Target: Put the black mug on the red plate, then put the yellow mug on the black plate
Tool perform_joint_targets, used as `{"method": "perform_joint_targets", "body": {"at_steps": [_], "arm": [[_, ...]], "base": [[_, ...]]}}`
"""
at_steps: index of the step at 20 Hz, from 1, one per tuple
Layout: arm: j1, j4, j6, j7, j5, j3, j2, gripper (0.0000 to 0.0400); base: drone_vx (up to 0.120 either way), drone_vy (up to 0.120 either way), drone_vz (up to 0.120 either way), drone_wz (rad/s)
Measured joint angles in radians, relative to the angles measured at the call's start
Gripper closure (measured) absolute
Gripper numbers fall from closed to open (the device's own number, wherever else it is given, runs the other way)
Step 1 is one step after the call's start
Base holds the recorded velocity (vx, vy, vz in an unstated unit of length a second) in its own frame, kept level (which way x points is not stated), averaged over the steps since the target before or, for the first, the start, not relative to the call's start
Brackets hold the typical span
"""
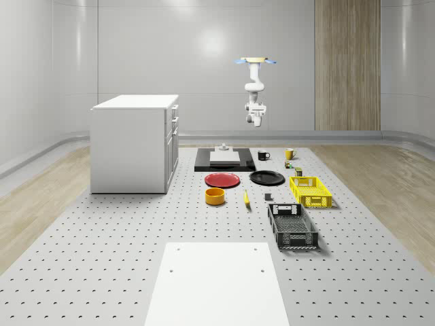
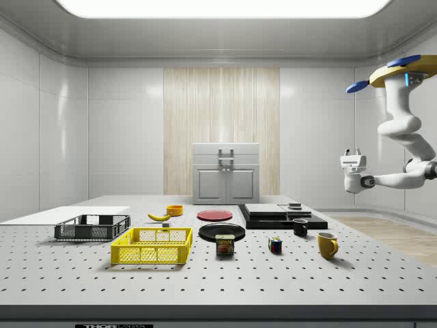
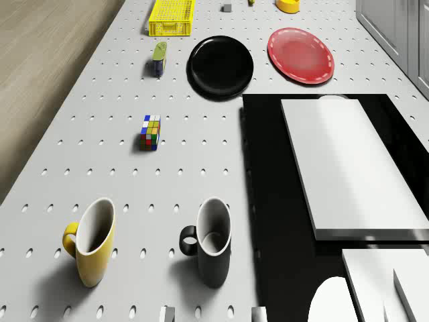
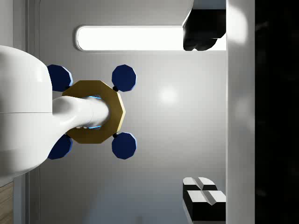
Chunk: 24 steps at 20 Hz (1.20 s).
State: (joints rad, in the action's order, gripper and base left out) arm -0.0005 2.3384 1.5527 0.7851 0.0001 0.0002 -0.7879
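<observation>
The black mug (image 1: 263, 155) (image 2: 300, 227) (image 3: 212, 241) stands upright on the perforated table beside the black slab. The yellow mug (image 1: 289, 154) (image 2: 328, 244) (image 3: 92, 241) stands next to it, also upright. Past them lie the red plate (image 1: 222, 180) (image 2: 214, 215) (image 3: 301, 55) and the black plate (image 1: 266, 178) (image 2: 222, 231) (image 3: 220, 65), both bare. The drone (image 1: 255, 61) (image 2: 403, 68) hovers high over the table's far end. My gripper (image 1: 256, 123) (image 2: 351, 156) (image 4: 202, 116) hangs far above the mugs, turned upward toward the drone, open and holding nothing.
A black slab (image 1: 204, 165) (image 3: 268, 201) carries a white block (image 3: 348, 168). A colour cube (image 3: 151, 131), a can (image 3: 159, 58), a yellow basket (image 1: 310, 191), a black basket (image 1: 292, 225), an orange bowl (image 1: 215, 196) and a banana (image 1: 246, 197) lie around. A white cabinet (image 1: 132, 142) stands on the whole-scene view's left.
</observation>
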Motion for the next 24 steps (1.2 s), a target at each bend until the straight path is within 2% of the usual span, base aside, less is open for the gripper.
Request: {"method": "perform_joint_targets", "body": {"at_steps": [6,9,11,15,24], "arm": [[-0.003,-0.128,-0.098,-0.002,0.001,0.001,0.025,0.0000],[-0.004,-0.189,-0.135,-0.002,0.001,0.002,0.047,0.0000],[-0.004,-0.222,-0.154,-0.002,0.002,0.002,0.059,0.0000],[-0.005,-0.266,-0.178,-0.002,0.002,0.003,0.076,0.0000],[-0.007,-0.295,-0.191,-0.003,0.002,0.004,0.085,0.0000]], "base": [[0.000,0.000,0.000,0.000],[0.000,0.000,0.000,0.000],[0.000,-0.120,0.000,0.000],[0.020,-0.120,0.000,0.000],[0.120,-0.111,0.000,0.000]]}}
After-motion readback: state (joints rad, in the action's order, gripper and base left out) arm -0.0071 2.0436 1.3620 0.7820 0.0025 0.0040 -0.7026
